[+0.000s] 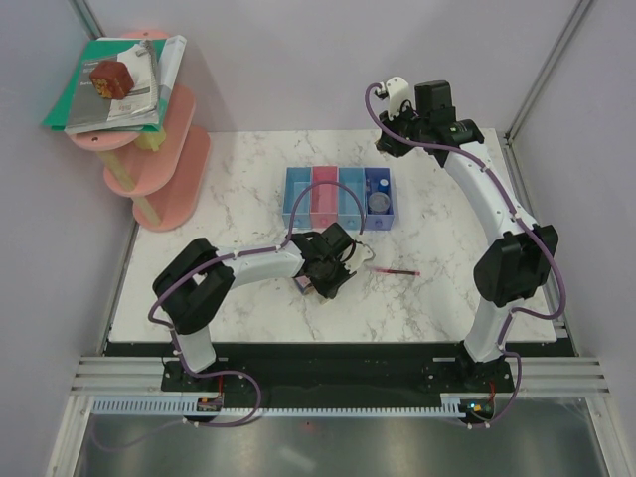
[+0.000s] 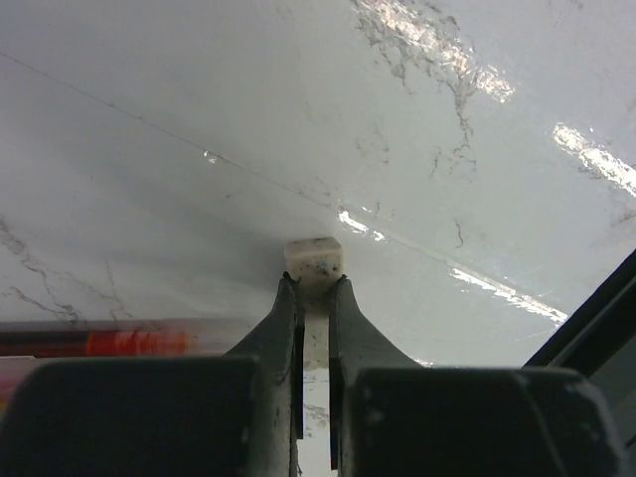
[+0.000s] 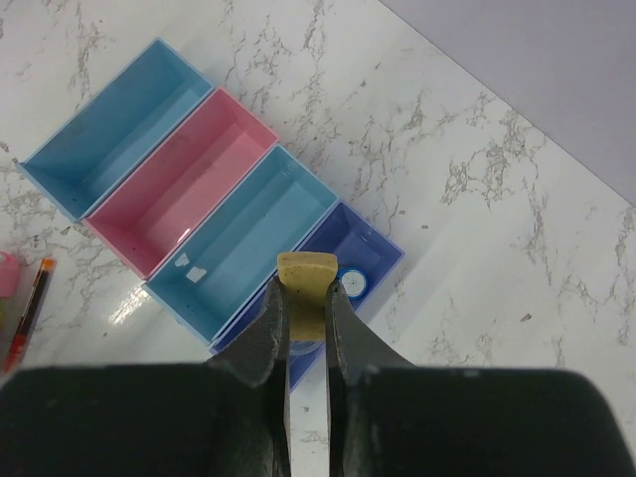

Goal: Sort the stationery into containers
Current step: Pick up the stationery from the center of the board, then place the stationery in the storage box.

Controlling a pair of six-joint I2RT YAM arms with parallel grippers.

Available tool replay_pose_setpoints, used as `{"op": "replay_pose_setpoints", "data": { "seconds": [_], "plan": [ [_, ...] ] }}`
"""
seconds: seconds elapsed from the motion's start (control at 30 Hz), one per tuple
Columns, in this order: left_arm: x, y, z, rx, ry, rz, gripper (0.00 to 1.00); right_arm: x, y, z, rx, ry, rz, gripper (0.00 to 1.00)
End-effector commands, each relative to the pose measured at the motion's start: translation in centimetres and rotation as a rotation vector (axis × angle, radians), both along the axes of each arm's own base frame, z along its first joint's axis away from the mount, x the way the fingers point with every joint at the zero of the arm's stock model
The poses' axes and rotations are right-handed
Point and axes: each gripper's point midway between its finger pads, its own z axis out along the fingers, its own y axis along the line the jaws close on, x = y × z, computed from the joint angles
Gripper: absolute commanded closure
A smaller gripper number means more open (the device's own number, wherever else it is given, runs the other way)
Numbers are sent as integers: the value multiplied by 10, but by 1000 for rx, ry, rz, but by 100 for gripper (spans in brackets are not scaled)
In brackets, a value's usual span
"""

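Four joined containers stand mid-table: light blue [image 3: 114, 129], pink [image 3: 184, 184], light blue [image 3: 248, 234] and dark blue [image 3: 363, 243]. The blue-capped cylinder [image 3: 353, 285] stands in the dark blue one. High above that tray my right gripper [image 3: 306, 288] is shut on a tan block [image 3: 306, 270]. Down at the marble my left gripper [image 2: 315, 283] is shut on a pale speckled block [image 2: 315, 258], in front of the containers [image 1: 338, 194]. The thin red pen [image 1: 393, 270] lies just right of the left gripper [image 1: 333, 276]. A pink-capped item [image 1: 302, 285] lies by its left side.
A tiered pink round shelf [image 1: 164, 164] at the back left carries stacked books [image 1: 139, 94] and a brown block [image 1: 111, 78]. Two small white bits [image 3: 189, 266] lie in the second light blue tray. Frame posts stand at the back corners.
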Motion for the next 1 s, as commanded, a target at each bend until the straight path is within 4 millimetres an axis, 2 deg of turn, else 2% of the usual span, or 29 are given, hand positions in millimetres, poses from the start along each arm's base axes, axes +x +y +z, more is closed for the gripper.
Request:
{"op": "replay_pose_setpoints", "data": {
  "seconds": [0.0, 0.07, 0.1, 0.17, 0.2, 0.27, 0.3, 0.43, 0.5, 0.8, 0.87, 0.9, 0.97],
  "plan": [
    [3, -1, 4, 10, -32, -14, 98, -6, 3, 32, 36, -79, 10, 100],
    [9, -5, 17, -6, -60, -27, 98, -4, 1, 26, 26, -68, 3, 100],
    [17, -12, 35, -42, -97, -26, 98, -3, 2, 25, 24, -66, 2, 100],
    [27, -14, 55, -62, -144, -34, 98, 2, 2, 18, 26, -53, -7, 100],
    [40, -18, 75, -96, -191, -20, 98, 5, 3, 16, 28, -48, -10, 99],
    [61, -15, 95, -99, -267, 7, 98, 9, 5, 13, 35, -39, -14, 100],
    [73, -17, 112, -122, -312, 27, 98, 12, 6, 12, 38, -42, -17, 100],
    [125, 4, 148, -129, -484, 132, 98, 26, 8, -2, 48, -21, -38, 100],
    [144, 7, 164, -154, -558, 165, 98, 30, 10, -7, 56, -8, -45, 100],
    [242, 53, 194, -162, -759, 348, 98, 49, 21, -25, 90, 6, -52, 100],
    [257, 57, 203, -170, -793, 363, 98, 52, 27, -29, 106, 18, -43, 100],
    [266, 63, 199, -162, -794, 378, 98, 53, 31, -32, 120, 28, -32, 100],
    [278, 64, 205, -190, -813, 395, 98, 52, 42, -28, 148, 25, -11, 100]
  ]
}}
